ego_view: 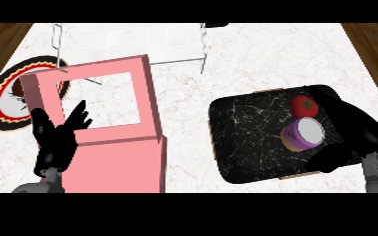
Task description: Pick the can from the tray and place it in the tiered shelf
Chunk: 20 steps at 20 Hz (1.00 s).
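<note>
Head view: we see the right hand (pixel 353 130) at the right side, curled in a C shape round the can (pixel 303 134), fingers on the can's far side and the thumb on its near side. The can sits in the hollow of that hand, just to the left of the palm, over the black tray (pixel 244 130). We read the can as upright, leaning only through the camera's perspective: its white end faces up and to the right, its purple body runs down and to the left, so in the picture the long axis goes lower left to upper right. We cannot tell if its base touches the tray. A red tomato (pixel 303 105) lies just beyond the can, beside the right hand's fingers.

The left hand (pixel 55 140) rests at the left edge, open, fingers straight and pointing up, holding nothing. The pink shelf (pixel 125 160) is right beside it, partly under its fingers, well apart from the right hand. A plate (pixel 15 100) with a red and yellow rim lies beyond the left hand. A white wire rack (pixel 133 40) stands farther back on the counter (pixel 184 95).
</note>
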Available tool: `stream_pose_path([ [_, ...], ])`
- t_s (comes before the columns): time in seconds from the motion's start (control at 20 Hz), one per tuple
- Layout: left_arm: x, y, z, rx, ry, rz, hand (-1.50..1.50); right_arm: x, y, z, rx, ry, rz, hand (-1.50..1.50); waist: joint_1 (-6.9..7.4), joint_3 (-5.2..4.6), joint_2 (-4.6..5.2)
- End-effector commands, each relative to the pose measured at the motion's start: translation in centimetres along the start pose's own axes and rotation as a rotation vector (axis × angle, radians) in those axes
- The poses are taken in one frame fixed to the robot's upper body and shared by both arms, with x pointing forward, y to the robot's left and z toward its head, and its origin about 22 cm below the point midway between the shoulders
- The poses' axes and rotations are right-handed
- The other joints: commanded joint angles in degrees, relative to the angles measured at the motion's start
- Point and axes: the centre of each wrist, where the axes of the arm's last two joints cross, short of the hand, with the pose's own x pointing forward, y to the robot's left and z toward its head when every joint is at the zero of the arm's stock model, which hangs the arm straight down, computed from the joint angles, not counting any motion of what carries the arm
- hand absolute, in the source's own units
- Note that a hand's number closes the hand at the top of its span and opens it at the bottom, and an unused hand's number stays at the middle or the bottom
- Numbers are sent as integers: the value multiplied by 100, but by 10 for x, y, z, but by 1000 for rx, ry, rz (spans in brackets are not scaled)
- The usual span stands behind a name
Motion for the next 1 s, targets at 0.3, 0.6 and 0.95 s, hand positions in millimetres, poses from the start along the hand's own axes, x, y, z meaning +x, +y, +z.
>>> stream_pose_path([
  [0.3, -9, -3, 7, -28, 11, 16, 0, -17, 31, -25, -45, -29, -14, -150, -19, -41, 23],
  [0.6, 14, -6, -16, -31, 9, 6, 0, -19, 34, -28, -42, -59, -24, -150, -50, -43, 24],
  [0.95, 3, -14, -15, -48, -6, 19, 0, 5, 49, -38, 147, -195, 221, 150, -35, -45, 32],
])
